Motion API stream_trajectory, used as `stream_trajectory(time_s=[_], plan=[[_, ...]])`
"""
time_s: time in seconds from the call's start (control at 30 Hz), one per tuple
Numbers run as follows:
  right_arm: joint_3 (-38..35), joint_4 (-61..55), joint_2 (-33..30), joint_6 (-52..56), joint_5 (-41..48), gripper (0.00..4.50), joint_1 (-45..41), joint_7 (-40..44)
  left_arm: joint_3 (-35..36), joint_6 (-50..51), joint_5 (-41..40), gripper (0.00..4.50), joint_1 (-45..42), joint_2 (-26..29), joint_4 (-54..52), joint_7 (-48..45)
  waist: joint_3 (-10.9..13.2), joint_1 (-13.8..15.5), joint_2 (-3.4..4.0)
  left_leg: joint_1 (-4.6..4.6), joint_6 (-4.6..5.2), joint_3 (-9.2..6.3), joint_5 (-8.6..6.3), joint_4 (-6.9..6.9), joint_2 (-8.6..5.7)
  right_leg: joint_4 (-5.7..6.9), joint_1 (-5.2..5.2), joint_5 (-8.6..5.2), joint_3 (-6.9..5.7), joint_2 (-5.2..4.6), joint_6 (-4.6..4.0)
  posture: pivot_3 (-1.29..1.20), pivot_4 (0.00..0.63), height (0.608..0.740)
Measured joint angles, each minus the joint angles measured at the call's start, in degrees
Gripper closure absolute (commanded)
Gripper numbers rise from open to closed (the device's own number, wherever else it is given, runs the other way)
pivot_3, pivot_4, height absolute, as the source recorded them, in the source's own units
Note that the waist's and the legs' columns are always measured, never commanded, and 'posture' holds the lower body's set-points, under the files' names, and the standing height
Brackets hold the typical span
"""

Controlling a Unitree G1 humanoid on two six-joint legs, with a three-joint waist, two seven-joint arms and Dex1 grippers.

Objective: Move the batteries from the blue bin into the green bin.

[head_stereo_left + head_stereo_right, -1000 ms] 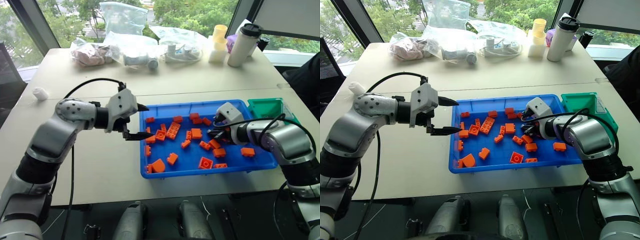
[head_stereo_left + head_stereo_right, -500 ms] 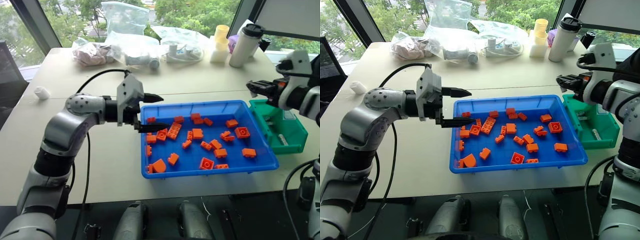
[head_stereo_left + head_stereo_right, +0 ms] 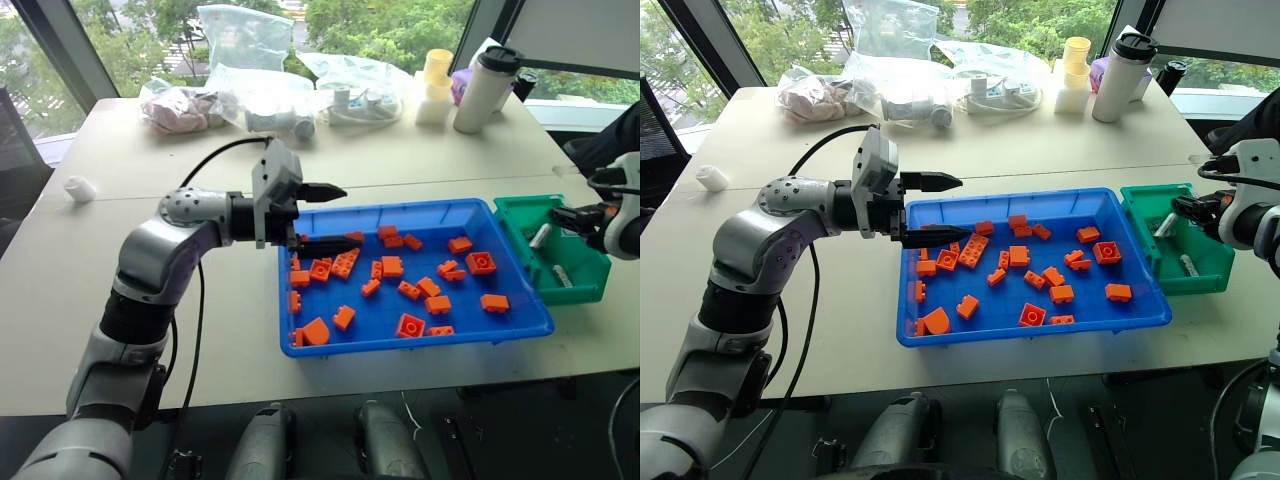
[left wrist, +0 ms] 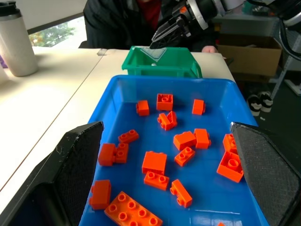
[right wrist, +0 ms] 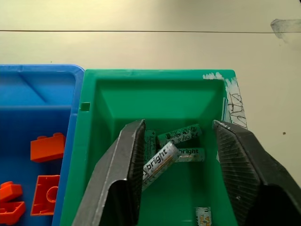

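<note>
- While the right gripper (image 5: 178, 126) hangs over the green bin (image 5: 155, 74), its fingers stand released, spread far wider than any battery, and grasp nothing.
- You can count at least 4 batteries (image 5: 160, 162) in that bin. 1 lies tilted across the others, directly under the open fingers.
- That bin sits at 3 o'clock of the blue bin (image 3: 420, 345), the 2 rims just beside each other.
- Your left gripper (image 3: 345, 214) is also released and empty. It points level over the blue bin's 10 o'clock corner, with its fingers well above the bricks (image 3: 392, 267).
- No battery shows among the bricks, so the transfer looks finished or nearly so. A battery under a brick could be missed, so check before you stop.
- Risk 1: if you lower the right gripper, a finger could strike the tilted battery and flick it over the bin wall.
- Risk 2: if you swing the right arm back toward 9 o'clock too low, it could catch the green rim and drag or tip the bin.
- Risk 3: if the left gripper dips, its fingers could plough bricks across the bin or nudge it.
</note>
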Motion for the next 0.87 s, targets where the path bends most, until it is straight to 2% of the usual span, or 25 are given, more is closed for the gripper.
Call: stream_trajectory(time_s=[0.03,0.07,0.23,0.43,0.53,0.67,0.77,0.87], plan=[[0.1,0.0,0.0,0.0,0.0,0.05,0.0,-0.1,0.0,0.0,0.0,0.0,0.0,0.0,0.1,0.1,0.0,0.0,0.0,0.0,0.0,0.0,0.0,0.0,0.0,0.0,0.0,0.0,0.0,0.0,0.0,0.0,0.15,0.74],[0.1,0.0,0.0,-0.1,0.0,0.02,0.0,-0.4,0.0,0.0,0.0,0.0,0.0,0.0,0.2,0.2,0.0,0.0,0.0,0.0,0.0,0.0,0.0,0.0,0.0,0.0,0.0,0.0,0.0,0.0,0.0,0.0,0.15,0.74],[0.1,0.2,0.1,-2.8,0.2,0.02,-1.0,0.0,0.2,0.0,-0.1,0.0,0.0,0.7,0.3,0.2,0.0,-0.1,0.0,0.0,0.0,-0.01,0.0,-0.01,0.0,0.0,0.0,0.0,0.0,0.02,0.0,0.0,0.15,0.74],[-1.1,-15.0,-0.3,-7.7,9.0,0.02,7.8,14.0,3.3,0.7,-0.4,0.0,2.3,8.2,-0.9,-1.2,0.0,-0.2,0.0,0.01,0.0,-0.05,-0.01,-0.09,0.09,-0.02,-0.01,0.0,-0.03,0.08,0.0,0.0,0.15,0.74],[-4.6,-20.8,0.1,-7.9,12.0,0.02,14.6,16.7,6.5,0.8,-0.1,0.0,8.2,14.0,-2.2,-1.4,0.0,-0.1,0.0,0.01,0.0,-0.05,-0.01,-0.08,0.07,-0.05,0.01,0.0,-0.03,0.03,0.0,0.0,0.15,0.74],[-13.8,-24.6,-1.1,-6.8,15.0,0.02,26.9,23.1,13.1,5.2,-1.7,0.0,16.5,20.7,-6.8,-0.6,0.0,0.5,-0.03,-0.03,0.03,-0.1,-0.02,-0.06,0.03,-0.17,0.09,0.0,-0.07,-0.06,0.0,0.0,0.15,0.74],[-17.7,-25.3,-3.4,-6.5,16.3,0.02,31.5,27.7,17.0,8.7,-4.7,0.0,20.3,22.3,-10.7,0.6,0.0,0.5,-0.03,0.23,0.04,-0.09,-0.03,-0.02,0.04,-0.21,0.41,0.0,-0.07,-0.09,0.0,0.0,0.15,0.74],[-19.7,-24.5,-6.3,-7.1,17.0,0.02,31.8,30.5,18.3,11.3,-7.2,0.0,22.4,22.5,-13.4,1.7,0.0,0.2,-0.04,0.53,0.05,-0.17,-0.05,-0.05,0.07,-0.31,0.77,-0.01,-0.15,-0.08,-0.02,0.0,0.15,0.74]])
